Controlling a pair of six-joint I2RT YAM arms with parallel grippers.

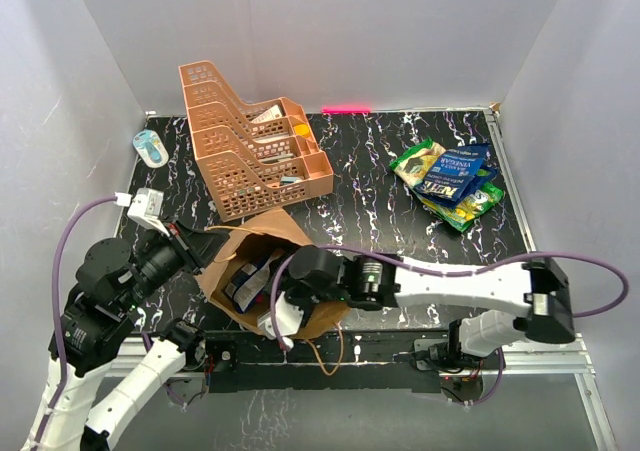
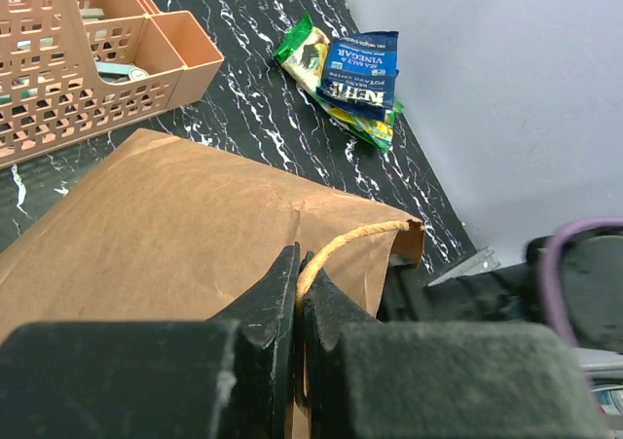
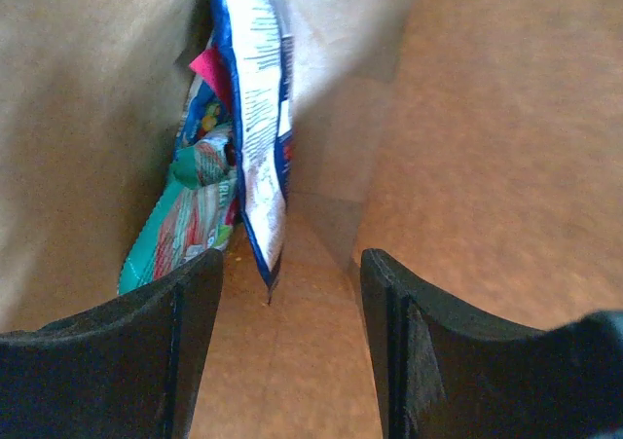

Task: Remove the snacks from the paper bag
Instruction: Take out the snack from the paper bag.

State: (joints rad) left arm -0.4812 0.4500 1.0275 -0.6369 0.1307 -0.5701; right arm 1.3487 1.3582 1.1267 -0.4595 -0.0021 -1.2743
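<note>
Right wrist view: the right gripper [image 3: 290,269], jaws spread, is inside the paper bag [image 3: 467,147], facing a blue packet [image 3: 255,118]. The left gripper [image 2: 299,264] pinches the twine handle [image 2: 355,237]. The next move likely calls for closing on that packet.

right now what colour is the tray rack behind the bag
The tray rack is orange; the top view shows it best.

Matt brown kraft paper bag [image 2: 175,215], glossy crinkled foil snacks [image 1: 450,176], perforated orange plastic rack [image 1: 250,176], black marbled table [image 1: 370,211].
</note>
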